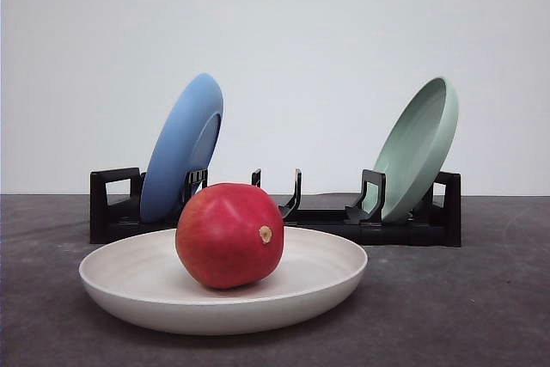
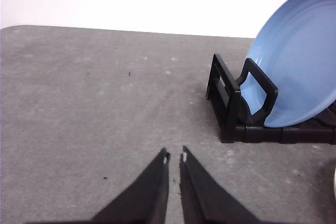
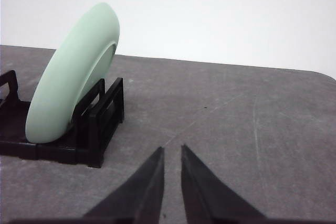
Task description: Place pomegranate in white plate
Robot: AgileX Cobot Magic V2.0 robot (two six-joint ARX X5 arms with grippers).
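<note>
As the pomegranate [image 1: 229,235] sits inside the white plate [image 1: 129,285] at the near centre of the dark tabletop [image 1: 464,307], the placing step looks complete. The fruit rests on the plate's floor, its tan stem nub turned toward the near right. Behind it, a black rack [image 1: 404,228] holds a blue plate [image 1: 183,145] at far left and a pale green plate [image 1: 418,147] at far right, both leaning on edge. The left gripper [image 2: 175,157] and right gripper [image 3: 172,149] hover over bare tabletop, each with its fingers nearly together and holding nothing. What remains, by the look of it, is only for both arms to stay clear of the plate.
</note>
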